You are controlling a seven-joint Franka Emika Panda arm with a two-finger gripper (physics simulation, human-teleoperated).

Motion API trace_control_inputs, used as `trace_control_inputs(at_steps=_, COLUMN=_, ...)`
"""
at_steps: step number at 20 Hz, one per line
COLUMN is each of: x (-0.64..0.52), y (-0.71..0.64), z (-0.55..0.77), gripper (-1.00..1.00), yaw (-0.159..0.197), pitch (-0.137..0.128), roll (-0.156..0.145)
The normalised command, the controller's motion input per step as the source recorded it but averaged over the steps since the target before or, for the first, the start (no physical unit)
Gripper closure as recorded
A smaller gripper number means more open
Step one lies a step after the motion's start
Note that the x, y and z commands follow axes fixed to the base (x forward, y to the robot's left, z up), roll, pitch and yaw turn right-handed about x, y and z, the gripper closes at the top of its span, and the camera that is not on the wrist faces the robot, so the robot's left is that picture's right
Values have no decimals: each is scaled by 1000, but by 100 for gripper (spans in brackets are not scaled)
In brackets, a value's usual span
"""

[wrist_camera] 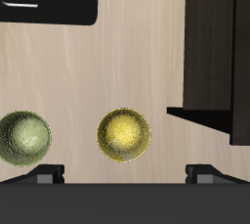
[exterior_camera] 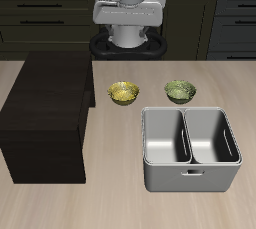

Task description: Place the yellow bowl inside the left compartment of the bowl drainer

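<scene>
The yellow bowl (exterior_camera: pixel 123 94) sits upright on the table between the dark cabinet and the olive-green bowl (exterior_camera: pixel 180 91). The bowl drainer (exterior_camera: pixel 148 163), a grey tub with two empty wells, stands nearer the table's front edge, its handle facing forward. My gripper (exterior_camera: pixel 128 18) hangs high above the back of the table, well apart from both bowls. In the wrist view the gripper (wrist_camera: pixel 125 174) is open with nothing between its fingertips (wrist_camera: pixel 49 174), looking down on the yellow bowl (wrist_camera: pixel 124 134) and the green bowl (wrist_camera: pixel 24 137). The drainer shows in part in that view.
A dark brown cabinet block (exterior_camera: pixel 45 118) stands tall beside the yellow bowl, seen in the wrist view as the cabinet (wrist_camera: pixel 220 52). The robot's base (exterior_camera: pixel 128 43) is at the table's back.
</scene>
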Motion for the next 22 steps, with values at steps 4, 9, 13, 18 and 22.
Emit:
trace_control_inputs(at_steps=4, x=74, y=29, z=-417, gripper=-100, yaw=-6, pitch=52, roll=-7)
trace_control_inputs(at_steps=9, x=-5, y=72, z=-316, gripper=-100, yaw=-8, pitch=37, roll=5)
trace_control_inputs(at_steps=13, x=-37, y=-1, z=-412, gripper=-100, yaw=0, pitch=36, roll=-10)
trace_control_inputs(at_steps=18, x=-56, y=14, z=-271, gripper=-100, yaw=-13, pitch=28, roll=-4)
trace_control_inputs(at_steps=22, x=-55, y=23, z=-330, gripper=-100, yaw=-27, pitch=54, roll=19)
